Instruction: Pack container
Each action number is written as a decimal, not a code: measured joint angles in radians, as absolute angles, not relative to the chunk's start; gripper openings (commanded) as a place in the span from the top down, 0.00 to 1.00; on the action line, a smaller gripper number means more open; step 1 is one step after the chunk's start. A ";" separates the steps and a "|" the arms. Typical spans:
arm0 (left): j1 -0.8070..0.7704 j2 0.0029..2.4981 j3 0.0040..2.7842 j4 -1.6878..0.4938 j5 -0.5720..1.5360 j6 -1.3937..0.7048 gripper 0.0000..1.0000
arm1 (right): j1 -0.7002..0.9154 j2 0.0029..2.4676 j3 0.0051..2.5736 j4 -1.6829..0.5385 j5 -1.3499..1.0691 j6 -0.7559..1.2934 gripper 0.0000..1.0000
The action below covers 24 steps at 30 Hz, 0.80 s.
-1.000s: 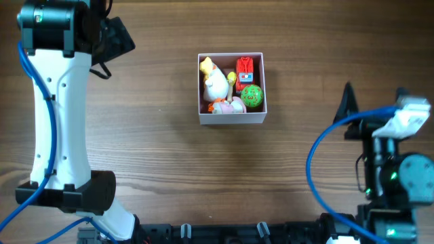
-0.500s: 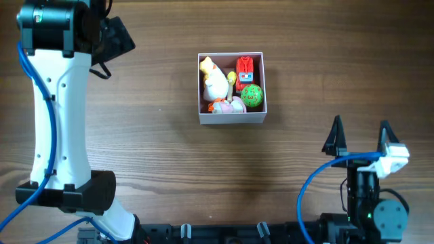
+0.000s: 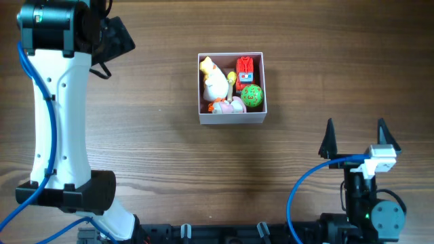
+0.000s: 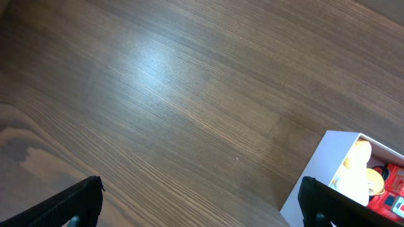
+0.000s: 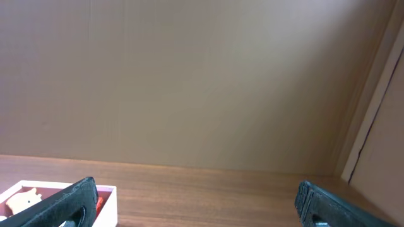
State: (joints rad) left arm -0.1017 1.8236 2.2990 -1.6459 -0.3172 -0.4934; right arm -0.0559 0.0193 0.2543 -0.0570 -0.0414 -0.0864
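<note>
The container (image 3: 232, 118), a white box with a pink inside, stands at the table's middle back. It holds a white duck toy (image 3: 215, 80), a red toy (image 3: 245, 70), a green ball (image 3: 251, 95) and a pink toy (image 3: 234, 105). My right gripper (image 3: 354, 129) is open and empty near the front right edge, well apart from the box. In the right wrist view the gripper (image 5: 196, 186) looks level across the table, with the box (image 5: 38, 186) at lower left. My left gripper (image 3: 114, 39) is open and empty at the far left. The left wrist view (image 4: 201, 186) shows the box's corner (image 4: 322, 170) at lower right.
The left arm's white column (image 3: 61, 122) stands along the table's left side. A blue cable (image 3: 305, 196) loops by the right arm's base at the front. A plain wall (image 5: 202, 82) rises behind the table's far edge.
My right arm has pulled back from the right side toward the front edge, its open fingers now pointing away from the base. The left arm and the box have not moved.
</note>
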 measured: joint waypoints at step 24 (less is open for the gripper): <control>-0.102 1.824 2.299 -1.646 -0.317 -0.496 0.00 | -0.050 0.015 0.006 0.003 -0.107 -0.100 0.00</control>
State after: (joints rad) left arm -0.1017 1.8236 2.2990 -1.6459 -0.3172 -0.4961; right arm -0.0502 0.0147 0.0063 0.0029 -0.1070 -0.1001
